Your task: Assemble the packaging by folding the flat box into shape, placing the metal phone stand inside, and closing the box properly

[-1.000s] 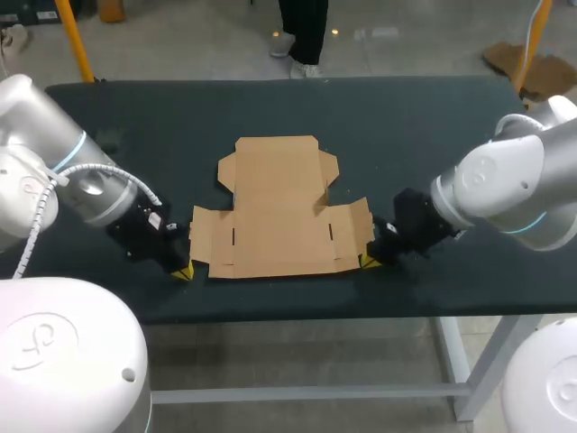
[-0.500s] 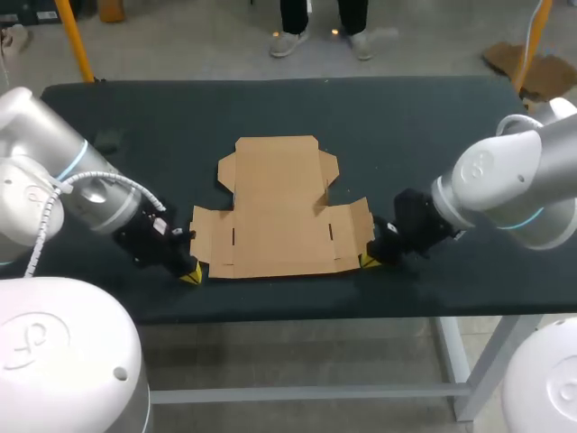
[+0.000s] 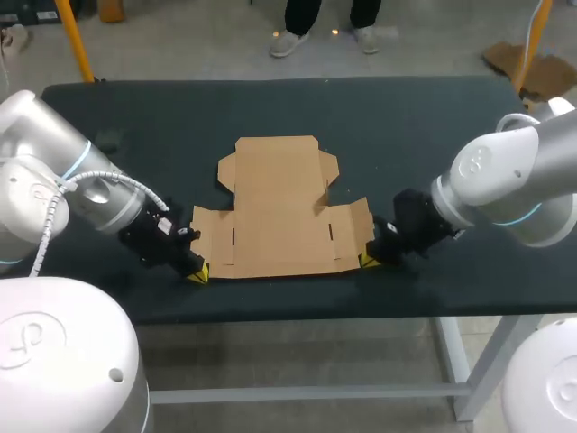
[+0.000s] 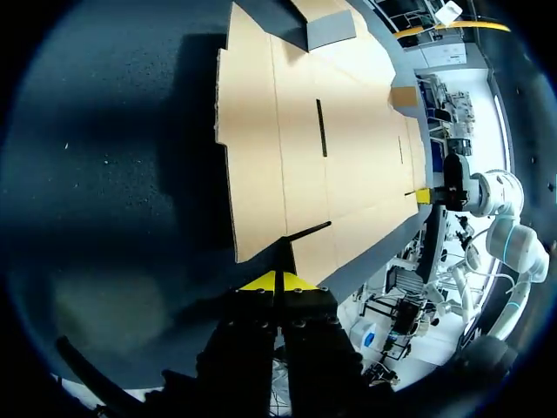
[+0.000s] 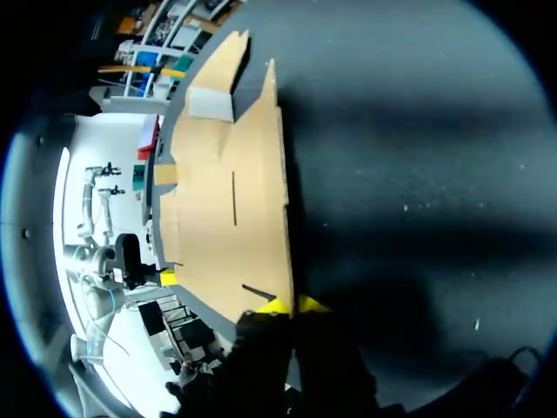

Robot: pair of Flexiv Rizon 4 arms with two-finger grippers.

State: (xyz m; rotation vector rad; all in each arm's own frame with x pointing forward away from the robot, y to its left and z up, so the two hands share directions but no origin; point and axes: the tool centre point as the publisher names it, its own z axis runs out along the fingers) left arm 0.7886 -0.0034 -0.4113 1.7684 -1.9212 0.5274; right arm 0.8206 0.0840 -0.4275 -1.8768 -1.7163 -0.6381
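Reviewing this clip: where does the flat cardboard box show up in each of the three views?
Head view: the flat cardboard box lies in the middle, between the left gripper and the right gripper.
Left wrist view: the box stretches away just ahead of the left gripper.
Right wrist view: the box lies just ahead of the right gripper.
Shared landmark: the box's edge nearest the robot, with a gripper at each end.

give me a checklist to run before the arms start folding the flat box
1. Flat box lying unfolded on the table: ok.
2. Left gripper at the box's near left corner: ok.
3. Right gripper at its near right corner: ok.
4. Left fingers pinching cardboard: cannot tell; they stand shut at its edge.
5. Metal phone stand ready to hand: not ok, it shows in no view.
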